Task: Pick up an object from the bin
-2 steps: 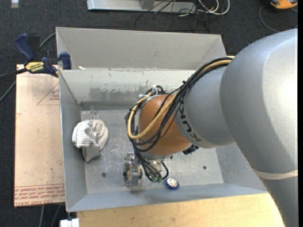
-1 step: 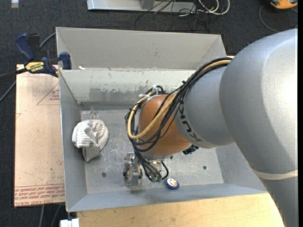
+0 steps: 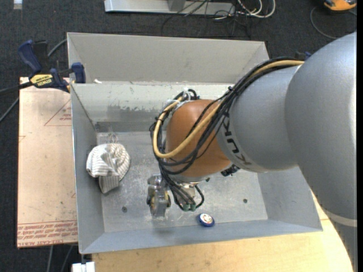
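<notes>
Gripper (image 3: 159, 202) was low over the bin (image 3: 170, 103) floor, near the front wall, roughly mid-width. Whether it was spread or pressed together could not be told. Arm (image 3: 283, 123) came in from the right, with its orange cover (image 3: 190, 135) and looped cables (image 3: 161, 146) over the floor's centre. Two loose things lay in the bin. A crumpled white-grey cloth (image 3: 108, 162) sat at the left, close to the left wall and apart from the gripper. A small blue round thing (image 3: 206, 220) lay right of the gripper, just beside the foot of the front wall. Gripper stood between them, nearer the blue one — contact with either not seen. Bare floor lay open at front-left and along the right wall — the strip under the rear wall was also free.
</notes>
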Action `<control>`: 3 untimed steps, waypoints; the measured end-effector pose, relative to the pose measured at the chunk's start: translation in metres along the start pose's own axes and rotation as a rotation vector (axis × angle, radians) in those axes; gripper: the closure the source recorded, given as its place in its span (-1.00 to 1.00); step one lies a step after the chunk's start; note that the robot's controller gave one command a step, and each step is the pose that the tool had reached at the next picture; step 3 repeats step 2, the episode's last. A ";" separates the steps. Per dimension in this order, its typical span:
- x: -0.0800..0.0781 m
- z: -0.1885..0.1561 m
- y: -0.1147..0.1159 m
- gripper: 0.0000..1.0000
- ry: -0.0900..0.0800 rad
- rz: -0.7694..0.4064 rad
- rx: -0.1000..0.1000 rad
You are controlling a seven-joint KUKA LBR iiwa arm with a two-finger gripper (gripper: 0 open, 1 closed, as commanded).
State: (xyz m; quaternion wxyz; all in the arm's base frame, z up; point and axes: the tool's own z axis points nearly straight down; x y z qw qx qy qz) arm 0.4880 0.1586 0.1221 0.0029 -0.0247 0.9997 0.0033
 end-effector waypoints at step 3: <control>-0.015 -0.096 0.001 1.00 0.003 0.008 0.001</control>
